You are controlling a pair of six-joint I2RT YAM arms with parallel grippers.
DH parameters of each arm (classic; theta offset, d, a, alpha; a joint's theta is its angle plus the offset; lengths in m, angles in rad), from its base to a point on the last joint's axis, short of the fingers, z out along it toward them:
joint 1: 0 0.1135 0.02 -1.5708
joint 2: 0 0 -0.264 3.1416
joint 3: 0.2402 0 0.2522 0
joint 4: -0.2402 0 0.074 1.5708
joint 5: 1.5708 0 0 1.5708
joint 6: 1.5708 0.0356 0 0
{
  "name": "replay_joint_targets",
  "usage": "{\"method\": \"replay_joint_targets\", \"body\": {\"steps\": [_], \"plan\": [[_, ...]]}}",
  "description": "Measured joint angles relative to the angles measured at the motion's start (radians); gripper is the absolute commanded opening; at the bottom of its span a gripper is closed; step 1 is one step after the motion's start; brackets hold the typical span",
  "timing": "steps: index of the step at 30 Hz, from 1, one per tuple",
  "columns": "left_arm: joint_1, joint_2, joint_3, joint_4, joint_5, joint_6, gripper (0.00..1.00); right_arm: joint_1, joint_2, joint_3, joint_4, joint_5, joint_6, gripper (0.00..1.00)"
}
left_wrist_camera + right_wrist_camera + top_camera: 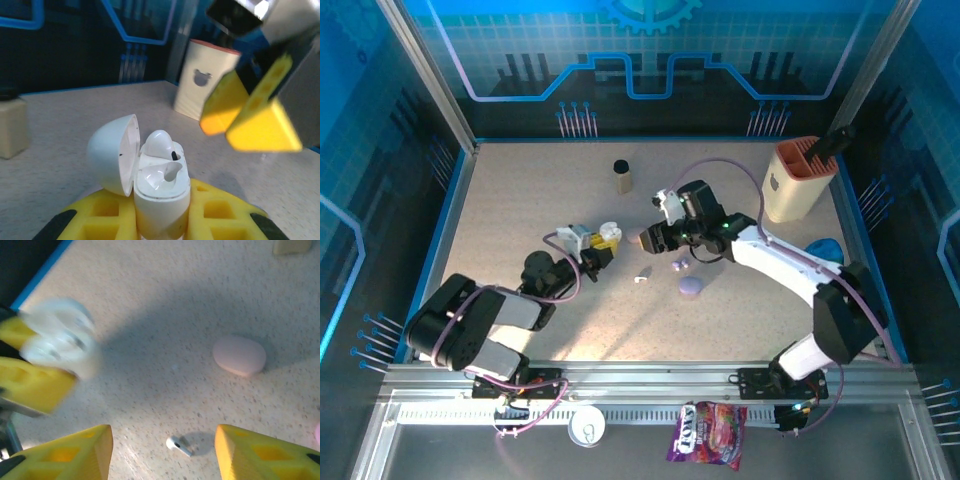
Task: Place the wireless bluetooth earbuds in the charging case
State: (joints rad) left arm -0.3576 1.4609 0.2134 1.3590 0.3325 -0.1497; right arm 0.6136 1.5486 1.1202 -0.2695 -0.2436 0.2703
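Hovering well above a loose white earbud [178, 445] with the right jaws spread wide. Lying flat on the desk [165, 315] below the gap, bulb end towards the held case. Tiny, glossy, stemmed. Pinching the open charging case [160, 200] upright in the left jaws, with one bud [159, 142] seated.

The white charging case [161, 200] and loose earbud [178, 445] are glossy plastic; the pink case [239, 355] looks matt. The tabletop [165, 300] is speckled, matt. At 6 o'clock, the snack bag [708, 432] is shiny foil.
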Motion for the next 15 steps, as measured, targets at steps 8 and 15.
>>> {"method": "replay_joint_targets", "body": {"steps": [8,15], "plan": [[0.064,-0.165,-0.040,-0.061,-0.104,-0.003,0.13,0.028,0.322,0.293,-0.356,0.002,-0.117,0.53],[0.099,-0.301,-0.067,-0.190,-0.171,-0.001,0.13,0.125,0.531,0.490,-0.603,0.087,-0.216,0.48]]}}
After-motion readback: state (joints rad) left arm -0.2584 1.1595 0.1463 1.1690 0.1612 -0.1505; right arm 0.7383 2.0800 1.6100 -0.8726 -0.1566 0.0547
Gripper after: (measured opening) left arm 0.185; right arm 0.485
